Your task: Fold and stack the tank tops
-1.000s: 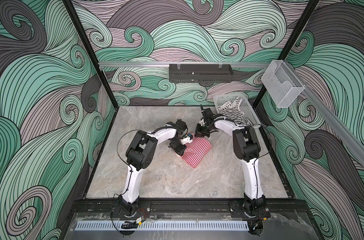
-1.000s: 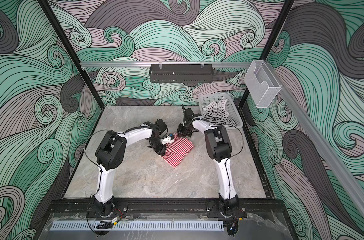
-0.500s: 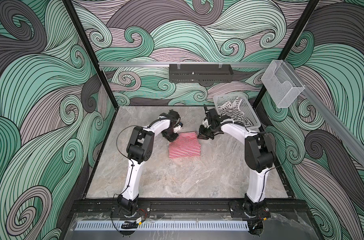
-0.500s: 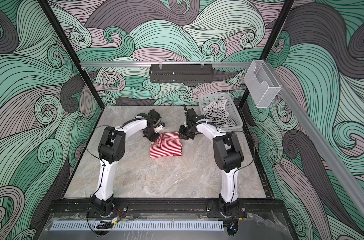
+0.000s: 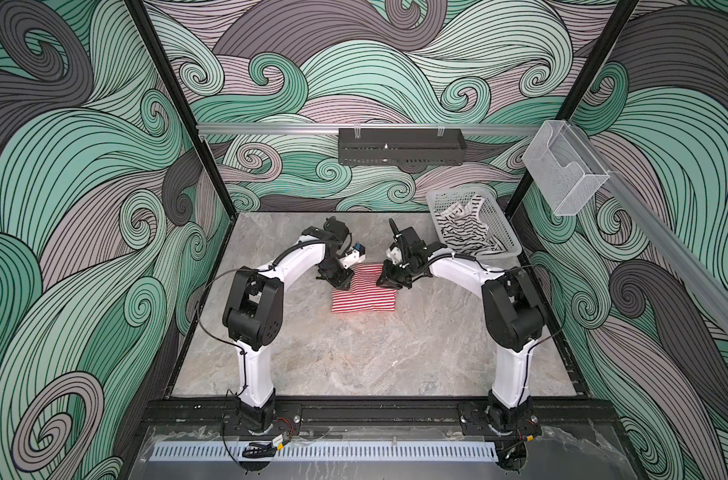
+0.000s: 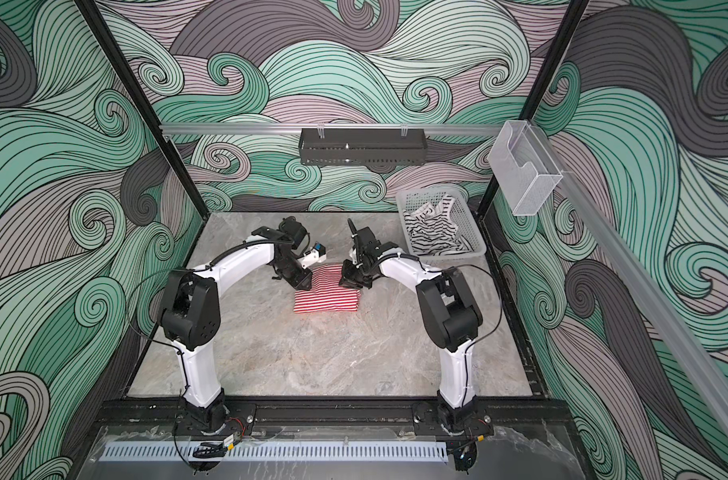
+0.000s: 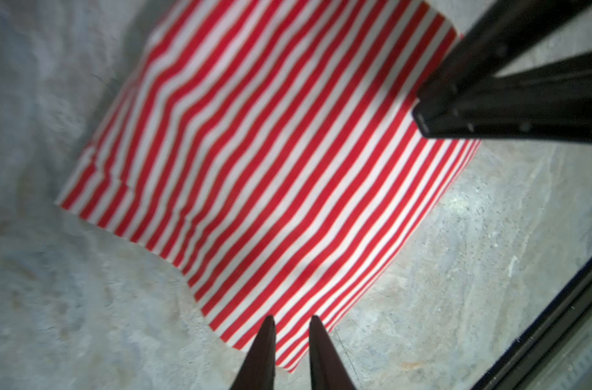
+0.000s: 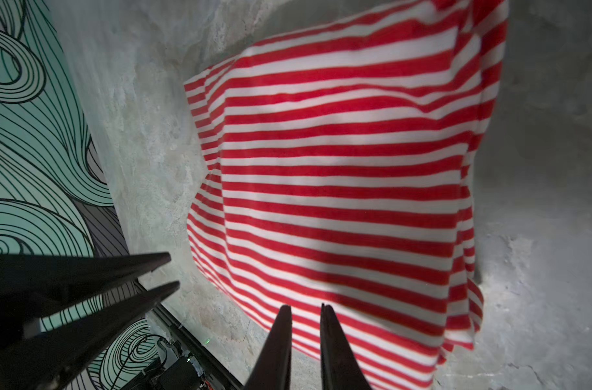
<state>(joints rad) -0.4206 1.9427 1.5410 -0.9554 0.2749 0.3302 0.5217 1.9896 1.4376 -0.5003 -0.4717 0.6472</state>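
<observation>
On the grey marbled desk's [image 5: 354, 357] far middle lies the folded red-and-white striped tank top [image 5: 364, 293], a sensible base for the stack. The left hand [image 7: 293, 324] and right hand [image 8: 306, 309] flank its far corners, each slightly apart, apparently gripping nothing. The black-striped white tank top [image 5: 464, 232] waits in the white perforated plastic basket [image 5: 505, 227], far right.

Robot test cell in a lab. Left arm [image 5: 296, 262] and right arm [image 5: 458, 272] are bolted to a black base rail [image 5: 375, 413] at the front of a marble-look tabletop [image 5: 354, 353]. Cell is boxed in by black frame posts [image 5: 179, 104] and wall panels [image 5: 63, 208] printed with green-grey swirls. Fixtures: aluminium rail [image 5: 271, 129] carrying a black perforated tray [image 5: 399, 145], a clear plastic bin [image 5: 562, 170] on the side rail, and a white basket [image 5: 497, 253] in the far right corner.
</observation>
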